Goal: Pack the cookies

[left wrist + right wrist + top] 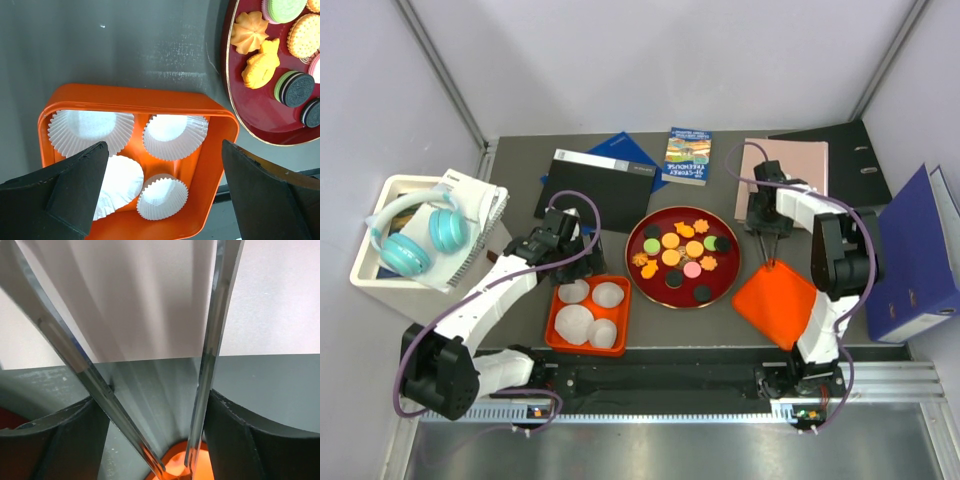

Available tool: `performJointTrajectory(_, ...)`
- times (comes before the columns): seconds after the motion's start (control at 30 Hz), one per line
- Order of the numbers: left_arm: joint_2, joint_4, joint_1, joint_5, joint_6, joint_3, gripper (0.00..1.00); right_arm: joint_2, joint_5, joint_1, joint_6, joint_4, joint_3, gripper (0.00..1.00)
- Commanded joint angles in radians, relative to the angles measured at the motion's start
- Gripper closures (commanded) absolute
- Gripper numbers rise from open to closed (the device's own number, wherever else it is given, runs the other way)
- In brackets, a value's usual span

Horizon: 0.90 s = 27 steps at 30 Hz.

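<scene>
Zero packed: cookies (pixel 680 255) all on red plate (pixel 722 292) at centre, four paper cups (pixel 175 135) in near-left orange box (pixel 135 97) empty, left gripper (pixel 164 145) spread wide above box, right gripper (pixel 152 397) pinching tongs (pixel 210 340) over orange lid (pixel 775 305), whole transfer pending.
</scene>
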Motion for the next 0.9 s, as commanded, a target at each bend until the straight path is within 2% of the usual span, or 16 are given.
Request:
performJointTrajectory(0.0, -0.032, 0.011, -0.005, 0.001, -0.009, -0.013, 0.01, 0.008, -0.101, 0.004, 0.024, 0.042, -0.076, 0.29)
performJointTrajectory(0.27, -0.028, 0.013, -0.011, 0.013, -0.025, -0.008, 0.01, -0.020, -0.167, -0.020, 0.027, 0.088, -0.119, 0.22)
performJointTrajectory(0.37, -0.015, 0.017, -0.014, 0.016, -0.030, -0.005, 0.01, -0.003, -0.185, -0.030, 0.025, 0.081, -0.115, 0.15)
performJointTrajectory(0.47, -0.008, 0.016, -0.017, 0.011, -0.029, 0.004, 0.01, 0.007, -0.190, -0.039, 0.028, 0.070, -0.104, 0.14)
performJointTrajectory(0.7, -0.009, 0.016, -0.020, -0.003, -0.025, 0.010, 0.01, 0.081, -0.112, -0.037, 0.031, -0.094, 0.029, 0.23)
performJointTrajectory(0.87, -0.017, 0.020, -0.020, -0.012, -0.030, 0.004, 0.01, 0.098, -0.081, -0.039, 0.027, -0.145, 0.054, 0.34)
